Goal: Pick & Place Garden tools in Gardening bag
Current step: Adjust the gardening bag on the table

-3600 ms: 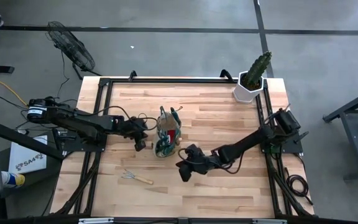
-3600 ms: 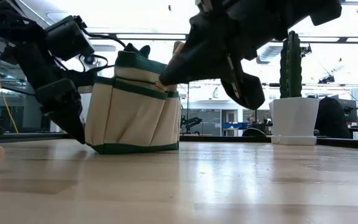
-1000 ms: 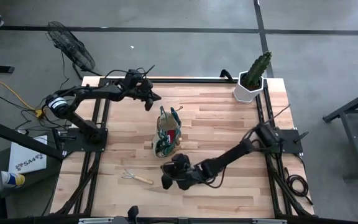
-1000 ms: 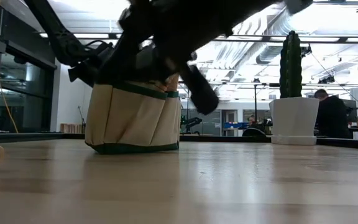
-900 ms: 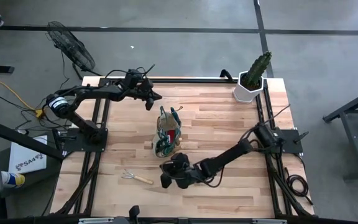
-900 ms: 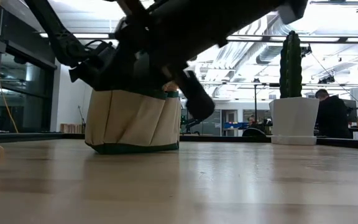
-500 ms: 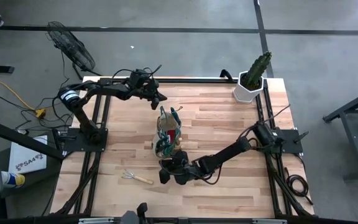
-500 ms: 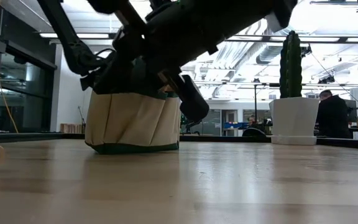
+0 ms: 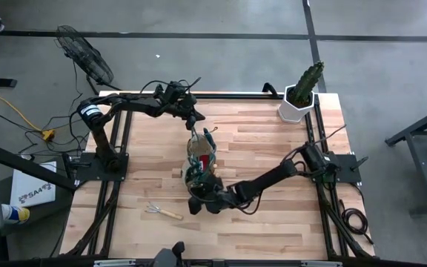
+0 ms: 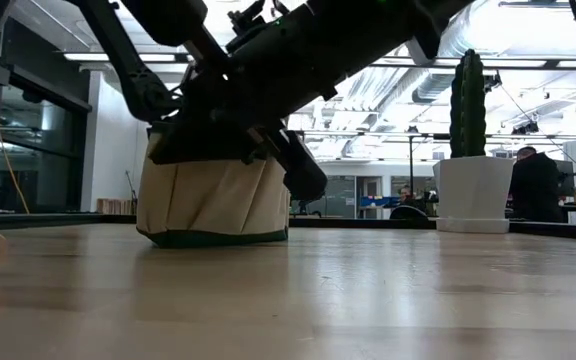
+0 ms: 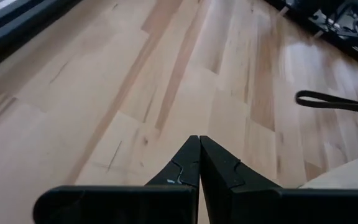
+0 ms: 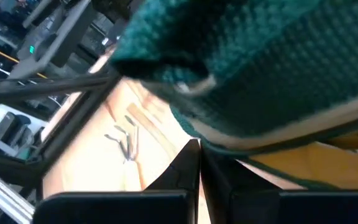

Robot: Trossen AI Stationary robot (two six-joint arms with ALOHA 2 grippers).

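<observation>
The tan gardening bag point(image 9: 199, 159) with green trim stands upright on its base at the table's middle, tool handles and a red piece point(image 9: 212, 158) showing in it. A wooden-handled hand rake point(image 9: 163, 212) lies flat on the table, near-left of the bag. My left gripper point(image 9: 194, 129) hovers shut just beyond the bag's far end. My right gripper point(image 9: 192, 205) is shut at the bag's near end, close against its green trim point(image 12: 260, 68). In the right wrist view the rake point(image 12: 126, 140) shows past the shut fingers. My right gripper's shut fingertips point(image 12: 194, 152) stand right at the bag's green trim at its near end, slanting down from the table's right side. I cannot tell whether they touch it. My left gripper touches nothing.
A green cactus in a white pot point(image 9: 297, 104) stands at the table's far right corner. Black frame rails point(image 9: 313, 141) run along the table's left and right sides. Bare wood lies right of the bag and along the near edge.
My left gripper has moved toward the table's right and far edges and up a little, toward the bag's far end. My right gripper has moved toward the table's left, up to the bag's near end. Both stay shut. The bag and rake have kept their places.
</observation>
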